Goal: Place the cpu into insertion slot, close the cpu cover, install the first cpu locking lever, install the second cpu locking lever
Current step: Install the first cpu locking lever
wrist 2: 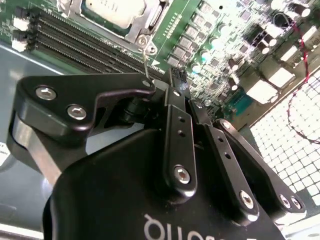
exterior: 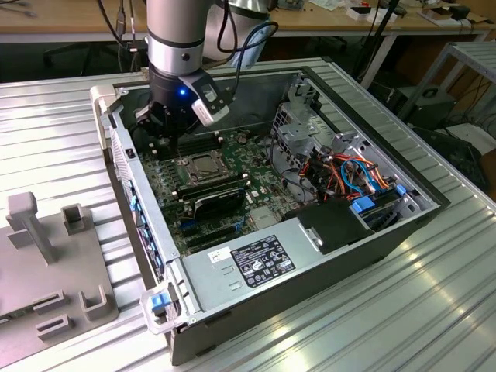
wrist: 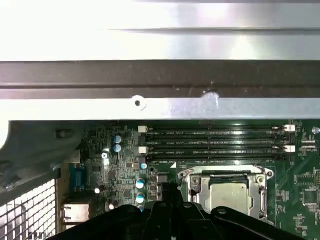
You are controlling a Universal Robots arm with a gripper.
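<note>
The cpu point(exterior: 203, 164) point(wrist: 227, 193) point(wrist 2: 112, 9) lies flat in the insertion slot point(wrist: 186, 175) on the green motherboard, its silver top showing. The cpu cover point(wrist: 196, 186) point(wrist 2: 148, 22) is down around it, framing the chip through its window. My gripper point(exterior: 172, 142) point(wrist 2: 175, 82) point(wrist: 167, 196) hangs just beside the socket, on the exterior view's left of it, and its black fingers point(wrist 2: 180, 120) are shut together. A thin wire locking lever point(wrist 2: 146, 62) rises from the socket's corner and ends right at my fingertips. Whether they pinch it I cannot tell.
Long black memory slots point(wrist: 215, 142) point(wrist 2: 75, 40) run beside the socket, with the case's metal wall point(wrist: 160, 80) beyond. A black card point(exterior: 218, 200), the power supply point(exterior: 260, 260) and a drive cage with cables point(exterior: 349, 174) crowd the case. A grey fixture point(exterior: 46, 256) stands outside.
</note>
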